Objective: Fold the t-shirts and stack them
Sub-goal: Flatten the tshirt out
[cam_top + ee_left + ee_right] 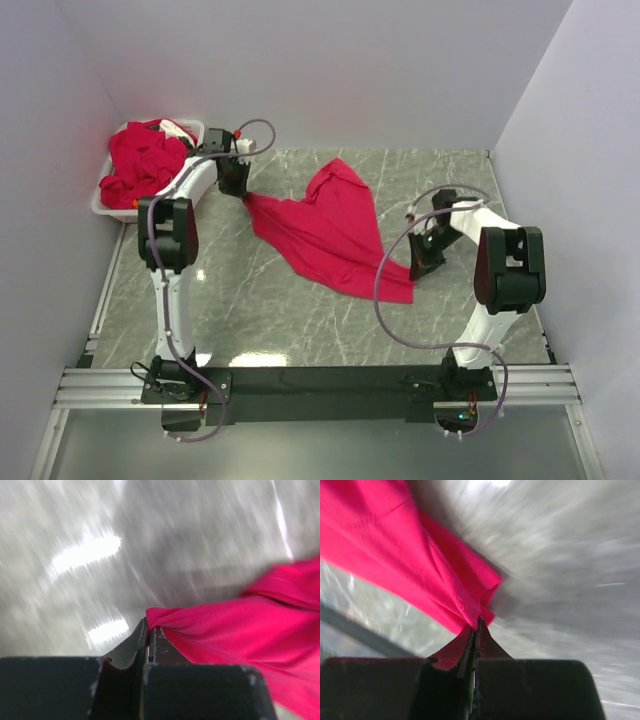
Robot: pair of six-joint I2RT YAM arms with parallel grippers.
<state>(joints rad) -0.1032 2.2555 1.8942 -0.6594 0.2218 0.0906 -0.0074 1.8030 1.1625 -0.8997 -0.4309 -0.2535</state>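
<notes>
The left hand [148,630] is clenched on a corner of a crimson t-shirt [330,230], the cloth bunched between its closed fingertips; the right hand [476,626] is likewise clenched, pinching a folded corner of the same t-shirt at its opposite end; in the top view the left hand sits at the garment's far-left corner, close to the white bin [104,208], and the right hand at its near-right corner; between the two, the t-shirt stretches diagonally across the middle of the grey marbled tabletop [300,320], drawn into folds, with one loose part peaking toward the back wall; whether the cloth touches the tabletop or hangs just above it cannot be told; the bin, at the far-left corner, holds a rumpled heap of more red t-shirts [140,165]; both wrist views show the tabletop blurred.
</notes>
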